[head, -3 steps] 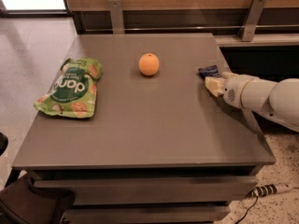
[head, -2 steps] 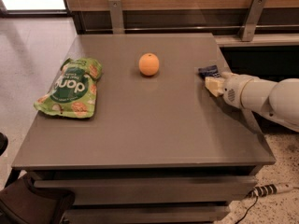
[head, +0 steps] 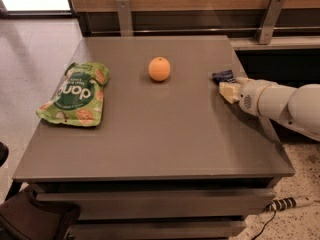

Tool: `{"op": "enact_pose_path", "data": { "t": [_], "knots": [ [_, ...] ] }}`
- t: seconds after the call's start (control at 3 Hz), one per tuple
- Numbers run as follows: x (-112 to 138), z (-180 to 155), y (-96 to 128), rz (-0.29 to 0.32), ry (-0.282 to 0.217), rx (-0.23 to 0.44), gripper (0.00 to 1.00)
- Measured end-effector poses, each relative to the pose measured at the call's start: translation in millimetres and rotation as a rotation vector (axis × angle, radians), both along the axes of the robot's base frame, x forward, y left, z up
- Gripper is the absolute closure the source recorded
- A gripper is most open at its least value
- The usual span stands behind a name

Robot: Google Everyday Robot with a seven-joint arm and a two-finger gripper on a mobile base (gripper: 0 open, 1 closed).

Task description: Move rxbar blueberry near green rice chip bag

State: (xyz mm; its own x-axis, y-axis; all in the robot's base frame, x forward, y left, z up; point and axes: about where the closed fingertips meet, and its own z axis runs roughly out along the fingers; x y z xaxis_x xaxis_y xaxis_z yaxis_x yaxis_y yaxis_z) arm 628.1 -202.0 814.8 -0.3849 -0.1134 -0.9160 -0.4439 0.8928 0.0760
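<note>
The rxbar blueberry (head: 223,76), a small dark navy bar, lies on the grey table (head: 165,129) near its right edge. My gripper (head: 226,87) reaches in from the right on a white arm, and its cream tip sits right at the bar's near side, touching or almost touching it. The green rice chip bag (head: 76,94), a light-green pouch with a dark centre panel, lies flat at the table's left side, far from the bar.
An orange (head: 159,68) sits on the table between the bag and the bar, toward the back. A wooden wall with metal brackets (head: 124,15) runs behind the table. A power strip (head: 289,203) lies on the floor at the lower right.
</note>
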Motion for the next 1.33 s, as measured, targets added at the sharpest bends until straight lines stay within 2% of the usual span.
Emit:
{"op": "enact_pose_path", "data": {
  "t": [1.33],
  "knots": [
    [0.0, 0.3, 0.1, 0.0, 0.0, 0.0, 1.0]
  ]
}}
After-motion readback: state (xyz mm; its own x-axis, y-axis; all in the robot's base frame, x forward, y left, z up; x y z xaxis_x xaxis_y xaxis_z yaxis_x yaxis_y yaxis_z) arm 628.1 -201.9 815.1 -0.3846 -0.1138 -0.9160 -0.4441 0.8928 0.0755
